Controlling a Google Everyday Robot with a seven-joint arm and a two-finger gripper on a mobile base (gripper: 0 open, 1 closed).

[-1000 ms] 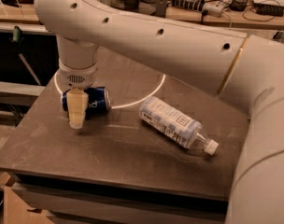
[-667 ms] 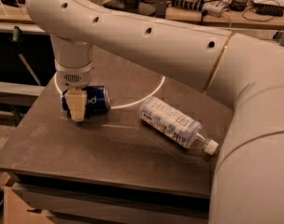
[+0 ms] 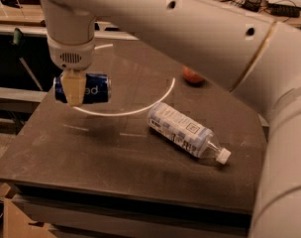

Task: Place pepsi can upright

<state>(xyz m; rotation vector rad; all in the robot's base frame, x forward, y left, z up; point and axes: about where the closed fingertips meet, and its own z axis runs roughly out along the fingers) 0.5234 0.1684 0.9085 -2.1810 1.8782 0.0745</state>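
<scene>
The pepsi can (image 3: 93,88) is dark blue with white lettering and lies on its side in the air, at the left of the view. My gripper (image 3: 74,89) hangs from the big white arm and is shut on the can, with a tan finger (image 3: 74,87) across its front. The can is held above the dark table (image 3: 116,157), with its shadow on the surface below. The far finger is hidden behind the can.
A clear plastic bottle (image 3: 185,130) with a white cap lies on its side at the middle right of the table. An orange round object (image 3: 192,76) sits behind it, partly hidden by the arm. A white arc of light crosses the tabletop.
The gripper has risen with the can in it; the can has left the table and now hangs above it. The bottle has not moved.
</scene>
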